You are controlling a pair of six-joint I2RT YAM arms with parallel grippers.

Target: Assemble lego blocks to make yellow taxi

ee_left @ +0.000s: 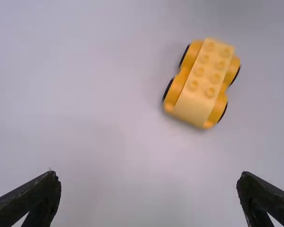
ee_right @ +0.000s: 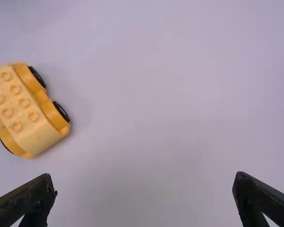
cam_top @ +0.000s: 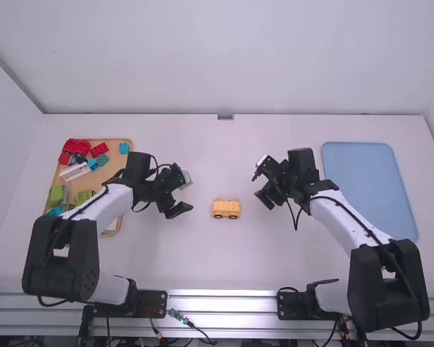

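From where I'm standing, the thing I'd worry about is the yellow car base (cam_top: 226, 208): it sits upright on its wheels (ee_right: 61, 111), lengthwise along the near edge of the tabletop (cam_top: 275, 264), about midway between the side edges and rather closer to the near edge than the far one. With no gripper on it, a push from either side would likely roll it towards a side edge, and a brick pressed down off-centre could miss the studs (ee_left: 203, 71) or tip the whole thing. If both arms came in together, I suspect their fingers might knock each other over so small a target. The left arm (cam_top: 101, 206) also passes over the wooden tray (cam_top: 114, 148) by the left edge, so a low swing back there could scatter the loose bricks, and in that jumble the wrong one is easily picked. As for the pose, the left gripper (ee_left: 148, 175) and the right gripper (ee_right: 144, 175) are both empty, fingers spread wide, hanging either side of the base and apart from it. The right arm (cam_top: 340, 217) angles in from the near right corner, its forearm beside the blue tray (cam_top: 369, 188).
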